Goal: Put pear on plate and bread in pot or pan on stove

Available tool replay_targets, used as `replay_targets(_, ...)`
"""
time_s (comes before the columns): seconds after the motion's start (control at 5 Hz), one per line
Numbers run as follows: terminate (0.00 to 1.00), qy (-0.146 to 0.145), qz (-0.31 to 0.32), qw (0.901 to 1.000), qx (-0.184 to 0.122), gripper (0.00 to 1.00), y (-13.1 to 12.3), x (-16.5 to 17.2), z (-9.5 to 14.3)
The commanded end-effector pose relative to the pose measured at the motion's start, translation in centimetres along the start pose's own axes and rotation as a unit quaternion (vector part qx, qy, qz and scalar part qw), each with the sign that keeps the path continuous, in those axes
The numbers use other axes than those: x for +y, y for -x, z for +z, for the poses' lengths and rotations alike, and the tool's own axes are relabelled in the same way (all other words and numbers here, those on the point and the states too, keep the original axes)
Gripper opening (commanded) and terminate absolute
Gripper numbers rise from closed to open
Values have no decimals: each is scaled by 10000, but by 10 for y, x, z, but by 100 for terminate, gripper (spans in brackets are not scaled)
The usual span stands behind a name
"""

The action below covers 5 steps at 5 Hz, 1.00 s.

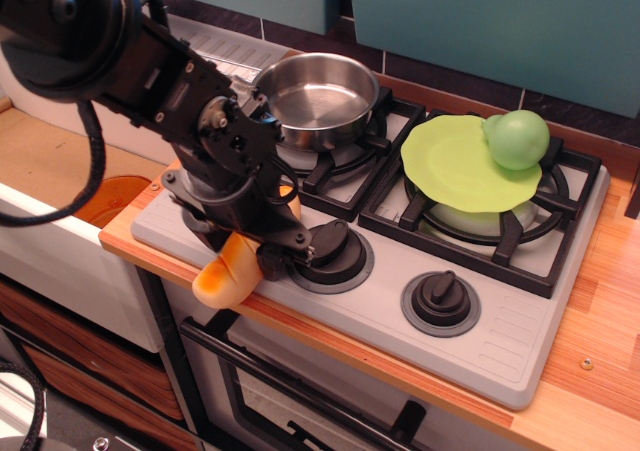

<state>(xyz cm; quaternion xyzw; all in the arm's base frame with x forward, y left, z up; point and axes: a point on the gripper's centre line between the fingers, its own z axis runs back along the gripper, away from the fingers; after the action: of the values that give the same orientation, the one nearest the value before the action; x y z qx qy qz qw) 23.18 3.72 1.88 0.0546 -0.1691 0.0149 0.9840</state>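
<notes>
The golden-orange bread (222, 276) lies at the stove's front left corner, its end sticking out over the counter edge. My gripper (240, 246) is down over the loaf with a finger on each side, shut on it; the loaf still rests on the grey stove (500, 341). The steel pot (320, 96) stands empty on the back left burner, just behind my arm. The lime-green plate (455, 166) lies on the right burner. The light-green pear (517, 138) sits at the plate's far right edge.
Two black knobs (330, 251) (440, 301) sit along the stove front; the third is hidden under my arm. An orange round dish (105, 199) lies in the sink at the left. Wooden counter (600, 351) extends to the right.
</notes>
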Motion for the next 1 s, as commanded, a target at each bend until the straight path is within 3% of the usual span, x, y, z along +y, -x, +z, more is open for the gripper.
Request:
replay_targets(0.0, 0, -210, 13, 9994, 256, 0, -25, -18, 3)
replay_targets(0.4, 0, -382, -188, 9987, 284, 0, -46, -9, 49)
replay_targets(0.6, 0, -612, -344, 9965, 449, 0, -68, 1, 83)
replay_targets(0.8, 0, -674, -499, 9948, 576, 0, -96, 8, 102)
